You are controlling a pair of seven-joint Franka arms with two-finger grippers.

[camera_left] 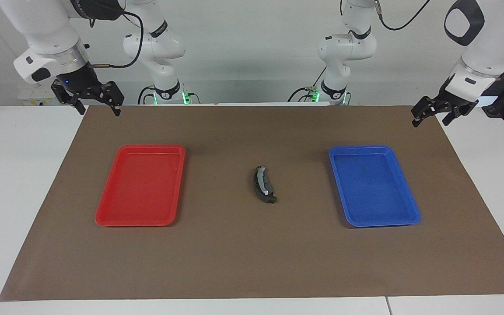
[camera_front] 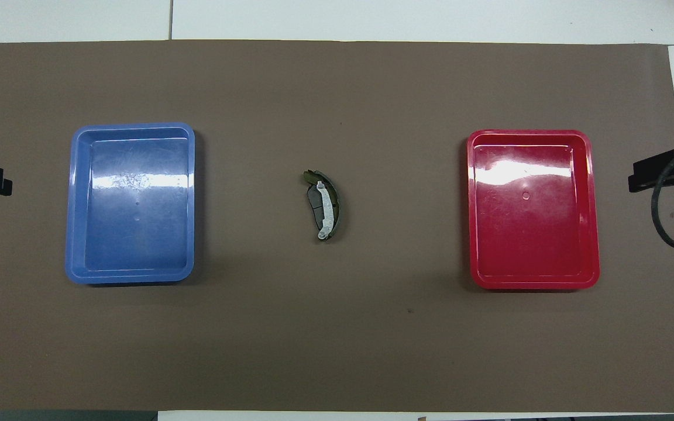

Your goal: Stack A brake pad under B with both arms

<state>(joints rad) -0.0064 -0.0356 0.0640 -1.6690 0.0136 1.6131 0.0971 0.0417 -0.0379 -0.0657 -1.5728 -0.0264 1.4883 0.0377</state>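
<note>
Facing view: two brake pieces lie together at the mat's [camera_left: 252, 262] centre, between the two trays.
B [camera_left: 261, 181]: long black crescent w/ silvery-grey face, lies on top, knobby dark end points away from the robots.
A brake pad [camera_front: 315, 202]: short dark-grey pad, under B; only a part shows at B's inner curve in overhead view.
Red tray [camera_left: 103, 210]: toward right arm's end, nothing in it.
Blue tray [camera_left: 409, 210]: toward left arm's end, nothing in it.
Right gripper [camera_left: 97, 107]: up in the air over the mat's edge at its own end, fingers spread, holds nothing.
Left gripper [camera_left: 430, 117]: up over the mat's edge at its end, fingers apart, holds nothing.
Both arms: wait, well apart from the pads.
</note>
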